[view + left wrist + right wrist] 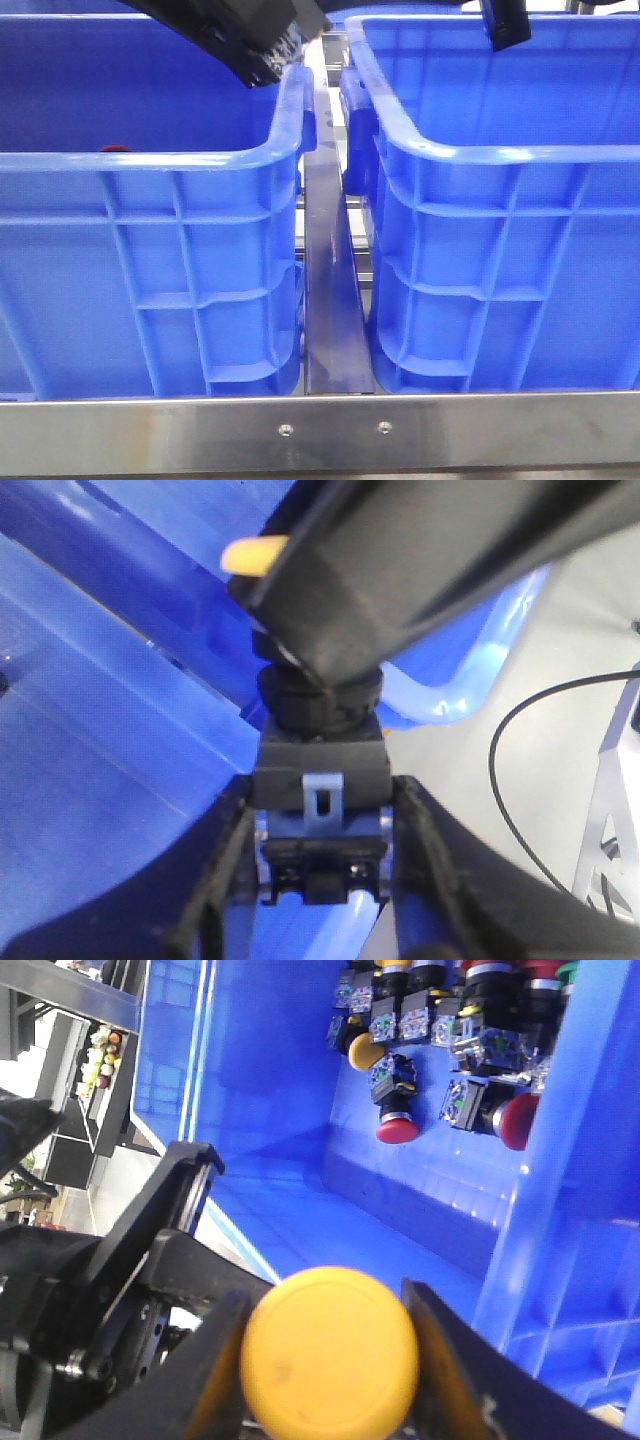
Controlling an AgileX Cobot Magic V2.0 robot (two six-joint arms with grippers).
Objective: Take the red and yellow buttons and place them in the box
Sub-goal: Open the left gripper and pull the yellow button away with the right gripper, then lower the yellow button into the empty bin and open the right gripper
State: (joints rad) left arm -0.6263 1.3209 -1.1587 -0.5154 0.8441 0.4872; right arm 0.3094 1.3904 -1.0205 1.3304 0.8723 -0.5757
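Two blue crates (150, 250) fill the front view, side by side. At upper right, the left gripper (320, 830) pinches a black-bodied yellow button (320, 770) over the right crate. The right gripper (325, 1360) clamps a yellow-capped button (330, 1355). More buttons (450, 1050) lie in a crate beyond.

The front view sits low and close, level with the walls of two blue crates (150, 270) behind a steel bench rail (320, 432) along the frame's bottom edge. The left wrist view looks past its fingers (225, 880) at very close range onto a crate wall. The right wrist view peers down into a crate interior (300, 1090). All three share the blue crates.
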